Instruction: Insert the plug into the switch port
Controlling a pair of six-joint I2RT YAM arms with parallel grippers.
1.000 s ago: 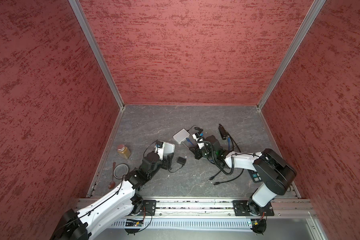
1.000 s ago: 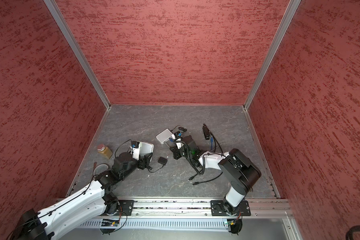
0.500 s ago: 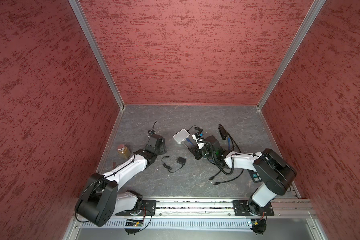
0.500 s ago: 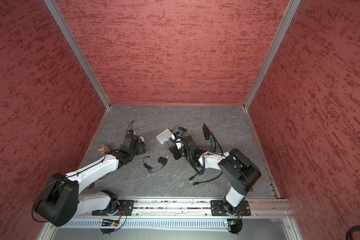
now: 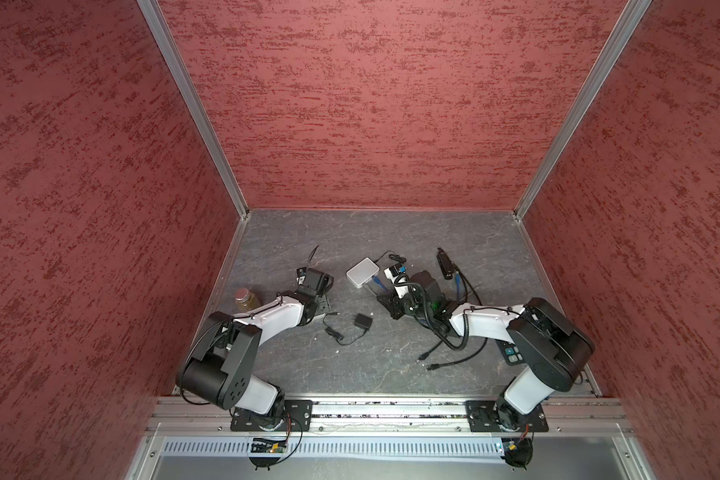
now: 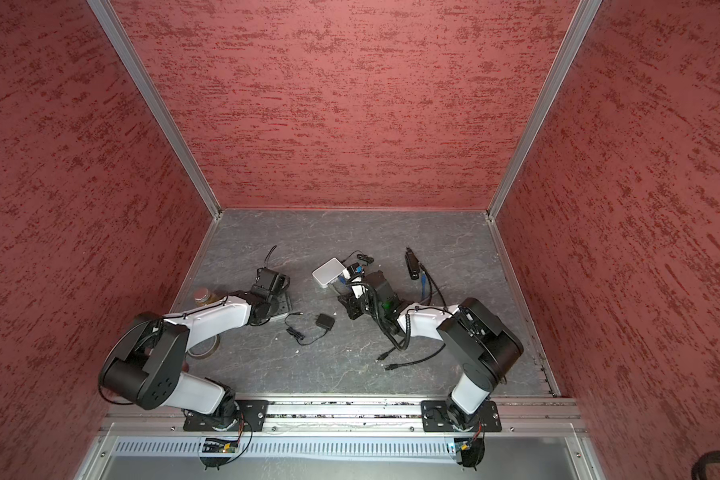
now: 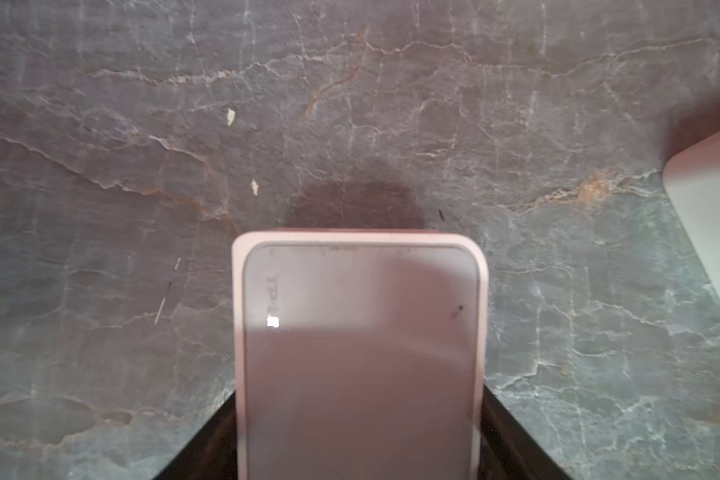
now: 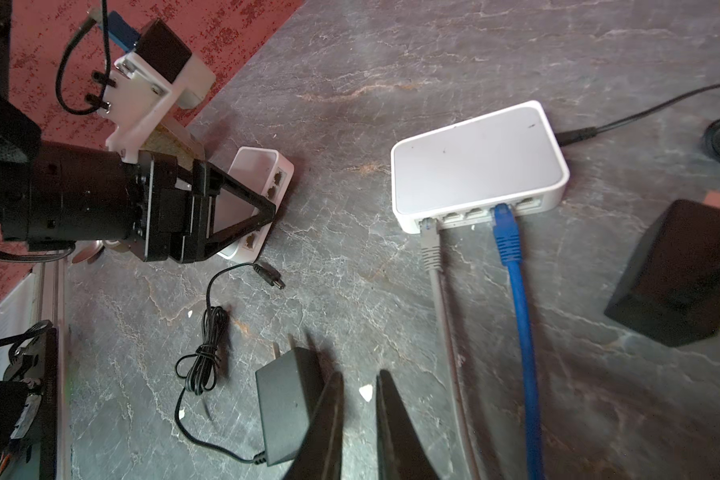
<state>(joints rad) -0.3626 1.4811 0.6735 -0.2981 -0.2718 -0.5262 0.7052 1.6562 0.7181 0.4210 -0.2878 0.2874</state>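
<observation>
The left pincer (image 7: 358,392) is closed across a white switch (image 7: 358,316), with its black fingers (image 7: 504,453) pressed to the two long sides. The switch is low over the grey table (image 7: 391,104); I cannot tell whether it rests there or is lifted. In the right wrist view its row of ports (image 8: 272,192) faces out past the fingertips, and the ports that show are empty. A barrel plug (image 8: 272,282) lies loose on the table just beside this switch, not touching it. Its thin cord runs through a bundled loop to a black adapter (image 8: 285,409).

The right pincer (image 8: 360,374) has its fingers a little apart, with a narrow gap between them, pinching nothing. The adapter is just beside one finger. Ahead of the pincer a second switch (image 8: 474,162) lies flat on the table, well apart from the first. A blue plug (image 8: 504,216) is seated in one of its ports and a grey plug (image 8: 429,228) in the end port; the two ports between them are empty. A black box (image 8: 678,270) lies near. In both top views the second switch (image 5: 362,272) (image 6: 328,272) lies between the two arms.
</observation>
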